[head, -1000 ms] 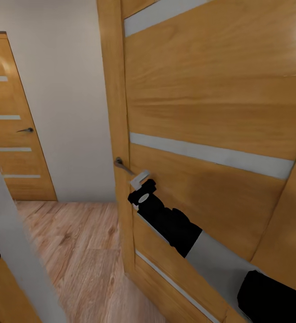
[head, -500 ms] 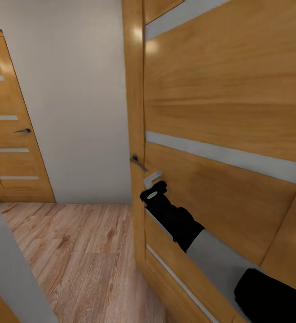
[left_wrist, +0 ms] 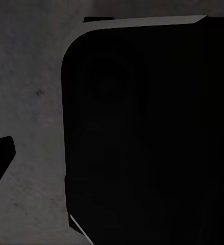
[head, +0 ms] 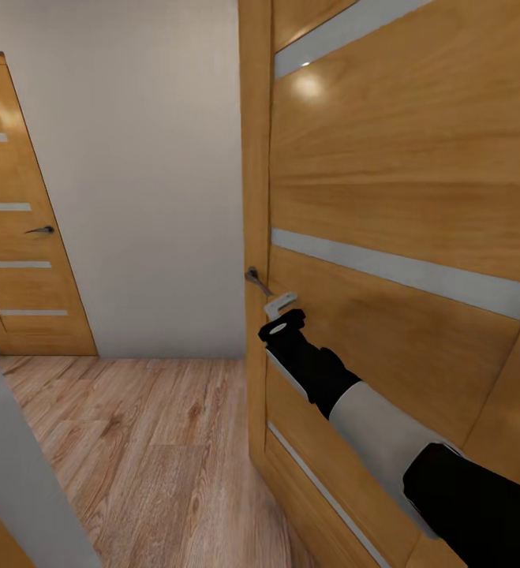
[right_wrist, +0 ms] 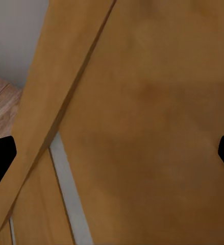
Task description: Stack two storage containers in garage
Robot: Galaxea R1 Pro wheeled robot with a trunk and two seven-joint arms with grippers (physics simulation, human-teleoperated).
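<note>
My right gripper (head: 282,319) at wooden door (head: 402,197) by its handle (head: 258,281), fingers wide apart, left gripper state unclear, wood-plank floor (head: 149,442) beyond.

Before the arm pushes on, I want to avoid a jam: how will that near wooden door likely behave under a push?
The near door looks rigid and probably heavy, so it should swing, not flex. The right gripper sits beside the lever handle, near the free edge, which suggests good leverage.

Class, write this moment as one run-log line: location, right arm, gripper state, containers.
location: hallway, wood-plank floor | right gripper: at door handle of near wooden door | fingers: apart | containers: unseen
</note>
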